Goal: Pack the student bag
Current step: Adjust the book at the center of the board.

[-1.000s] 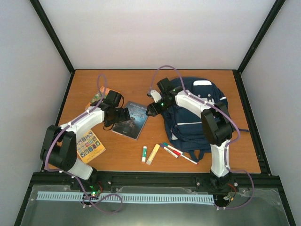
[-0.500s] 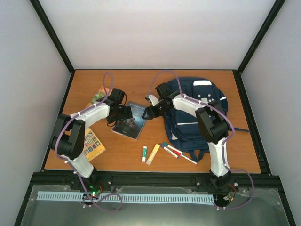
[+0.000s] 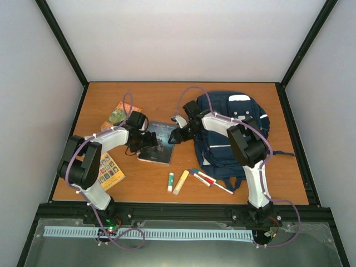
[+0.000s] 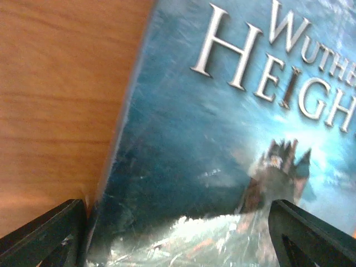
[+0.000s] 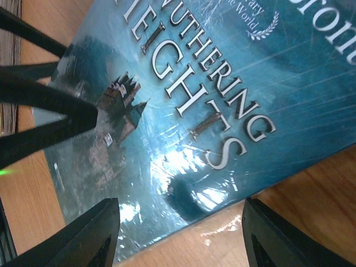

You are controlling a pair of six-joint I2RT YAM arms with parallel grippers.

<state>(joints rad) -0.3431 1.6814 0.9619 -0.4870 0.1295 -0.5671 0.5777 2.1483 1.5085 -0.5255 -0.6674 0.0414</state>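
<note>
At table (image 3: 167, 100) centre, I see left gripper (image 4: 175, 210) jaws wide apart over Wuthering Heights paperback (image 3: 158, 143); right gripper (image 5: 179, 210) jaws apart over it too. Student bag (image 3: 223, 161) lies flat, just right of paperback.

A glossy teal paperback book (image 3: 157, 143) titled Wuthering Heights lies flat on the brown wooden table (image 3: 167, 100). To its left lie a green-and-orange illustrated booklet (image 3: 118, 114), farther back, and a yellow picture-grid booklet (image 3: 108, 171), nearer. Nearer the front edge lie a white glue stick (image 3: 171, 182), a pale yellow stick (image 3: 181, 182) just beside it, and several white markers with coloured caps (image 3: 208, 181).
</note>
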